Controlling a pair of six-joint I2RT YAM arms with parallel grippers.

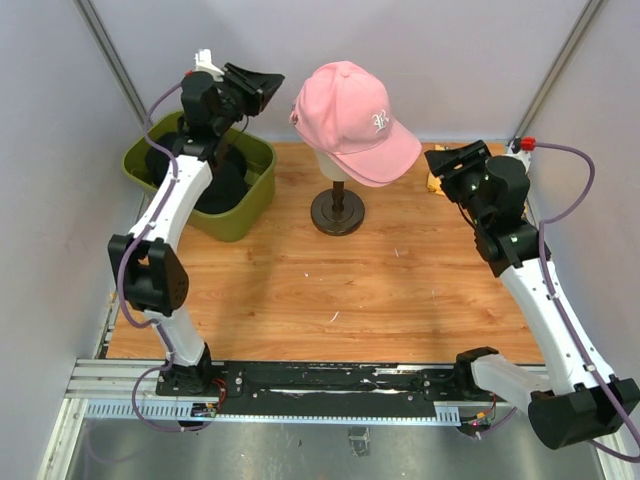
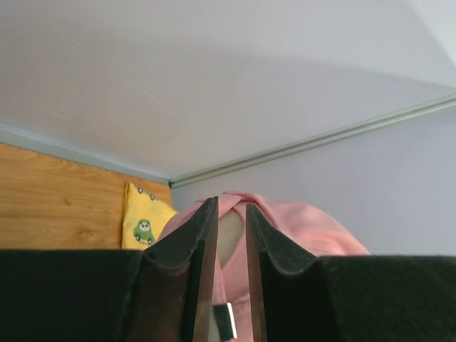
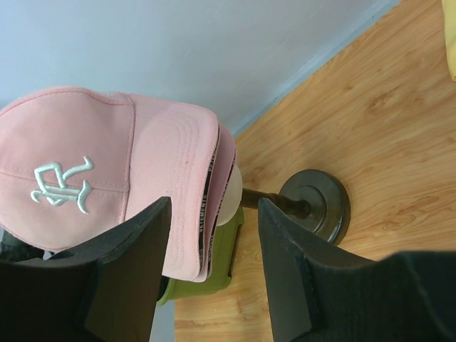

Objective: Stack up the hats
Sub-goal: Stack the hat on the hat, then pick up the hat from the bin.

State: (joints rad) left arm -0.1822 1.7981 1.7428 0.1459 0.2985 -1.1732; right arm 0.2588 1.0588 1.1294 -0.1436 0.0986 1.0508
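A pink cap [image 1: 350, 115] with a white logo sits on the cream mannequin head [image 1: 335, 165]. It also shows in the left wrist view [image 2: 313, 228] and the right wrist view [image 3: 107, 164]. Dark hats [image 1: 215, 185] lie in the olive-green bin [image 1: 255, 195]. My left gripper [image 1: 272, 84] is raised above the bin, left of the pink cap. Its jaws [image 2: 231, 203] stand a narrow gap apart and hold nothing. My right gripper [image 1: 440, 160] is just right of the cap's brim, open and empty [image 3: 214, 201]. The beige and blue caps are out of view.
The head stands on a dark round base [image 1: 337, 212], which also shows in the right wrist view [image 3: 317, 203], at the back middle of the wooden table [image 1: 330, 280]. A yellow cloth with a green cartoon animal print [image 2: 146, 224] lies at the back right. Grey walls enclose the table.
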